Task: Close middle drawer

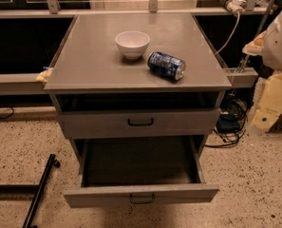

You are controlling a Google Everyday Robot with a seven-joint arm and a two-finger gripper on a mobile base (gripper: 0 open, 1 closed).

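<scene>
The grey cabinet (83, 80) stands in the middle of the view. The middle drawer (140, 194), with a low flat front and a small black loop handle (142, 199), is pulled far out toward me and its inside looks empty. Above it the taller-fronted drawer (93, 123) with the larger black handle sticks out only slightly. The lowest drawer is hidden below the open one. My gripper (257, 45) shows as white and cream parts at the right edge, well above the cabinet top and well away from the drawer.
A white bowl (132, 43) and a blue can (166, 65) lying on its side are on the cabinet top. A black pole (40, 190) lies on the speckled floor at the left. Cables (228, 127) lie to the right.
</scene>
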